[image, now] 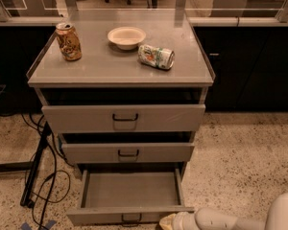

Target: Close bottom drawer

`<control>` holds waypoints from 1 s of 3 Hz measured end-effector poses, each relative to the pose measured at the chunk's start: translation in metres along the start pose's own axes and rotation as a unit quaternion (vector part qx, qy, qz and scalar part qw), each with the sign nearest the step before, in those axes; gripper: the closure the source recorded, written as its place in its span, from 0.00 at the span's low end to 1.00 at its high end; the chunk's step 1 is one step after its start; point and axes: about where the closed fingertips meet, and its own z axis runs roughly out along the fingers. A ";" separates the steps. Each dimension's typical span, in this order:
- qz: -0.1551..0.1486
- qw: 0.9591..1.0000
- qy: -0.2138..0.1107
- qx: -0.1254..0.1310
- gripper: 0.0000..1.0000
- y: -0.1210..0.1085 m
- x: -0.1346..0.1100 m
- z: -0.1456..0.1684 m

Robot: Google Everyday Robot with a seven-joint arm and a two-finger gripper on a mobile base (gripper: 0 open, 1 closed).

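Down at the lower edge of the view, my gripper (167,220) sits low by the floor (240,157), its pale yellowish tip right at the right end of the front panel of the bottom drawer (129,191); I cannot tell whether it touches the panel, nor whether it is open or closed. My white arm (216,220) runs off to the right behind it. The bottom drawer stands pulled well out, its wide grey tray bare and stretching up and to the left of my gripper, and its small dark handle (131,219) lies just to the left of the tip. Above my gripper, the middle drawer (127,152) and the top drawer (125,117) each stick out a little from the grey cabinet (206,80). Higher up, on the cabinet top, a green and white can (156,56) lies on its side almost straight above my gripper, a pale bowl (126,37) rests just beyond it to the left, and a brown can (68,41) stands upright far to the upper left. Black cables (43,176) trail over the floor well to my gripper's left, beside the cabinet.
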 end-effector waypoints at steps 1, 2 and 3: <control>0.000 1.000 0.000 0.000 0.53 0.000 0.000 0.000; 0.004 1.000 0.001 -0.003 0.30 0.003 0.002 0.002; -0.018 1.000 0.004 0.004 0.06 -0.014 -0.021 0.017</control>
